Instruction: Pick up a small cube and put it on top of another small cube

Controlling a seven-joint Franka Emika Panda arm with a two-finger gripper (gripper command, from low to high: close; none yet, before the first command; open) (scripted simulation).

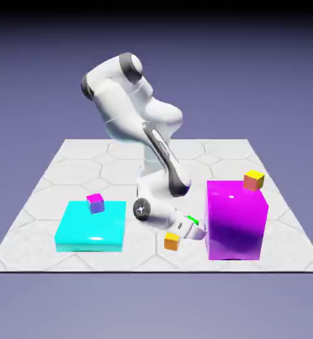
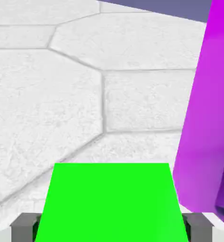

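Observation:
The tiny all-green small cube (image 2: 112,203) fills the bottom of the hand view, held between two grey fingertips (image 2: 23,229). My gripper (image 1: 193,226) is shut on it, low over the table just left of the magenta block (image 1: 237,220). In the exterior view only a green sliver of the small cube (image 1: 193,219) shows at the hand. The other small cube (image 1: 254,179), with a yellow top and red and orange faces, sits on the back right corner of the magenta block's top.
A plain orange cube with a yellow top (image 1: 172,242) lies on the table right beside the hand. A flat cyan slab (image 1: 92,226) at the exterior view's left carries a pink-and-purple cube (image 1: 95,202). The magenta block (image 2: 208,118) stands close on the hand view's right.

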